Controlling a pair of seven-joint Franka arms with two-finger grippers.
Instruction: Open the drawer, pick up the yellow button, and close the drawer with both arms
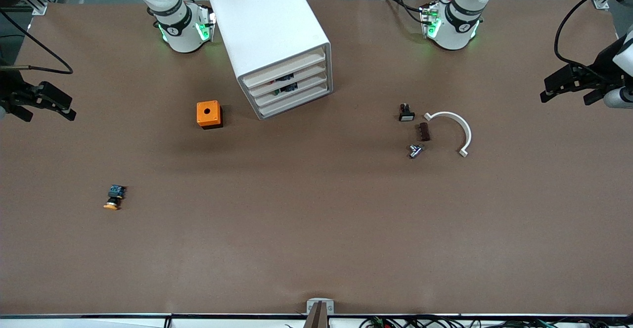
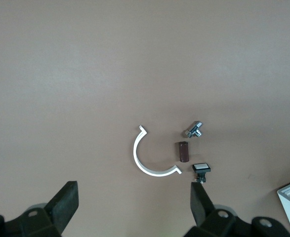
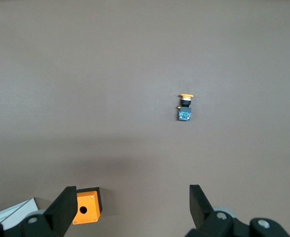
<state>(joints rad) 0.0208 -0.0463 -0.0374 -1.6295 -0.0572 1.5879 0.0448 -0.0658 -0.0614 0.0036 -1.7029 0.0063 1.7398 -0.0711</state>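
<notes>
Button (image 1: pixel 113 197) on the worktop (image 1: pixel 316 249), toward the right arm's end, well back from the front edge. Drawer (image 1: pixel 284 69) shut in the cabinet (image 1: pixel 267 26). Left gripper (image 1: pixel 568 88) and right gripper (image 1: pixel 44 101) waiting over opposite ends, jaws apart, empty.

Counter (image 1: pixel 316 249): the lower half of the frame is bare brown surface, open for passage.
Cabinet (image 1: pixel 269 36): stands top centre, drawer fronts facing lower right; the drawer (image 1: pixel 284 68) looks shut, though not certainly.
Orange box (image 1: pixel 209 114): just lower left of the cabinet.
Button (image 1: pixel 114 197): alone, lower left.
Small parts (image 1: pixel 418 132): clustered right of centre with a white clip (image 1: pixel 457 130).
</notes>
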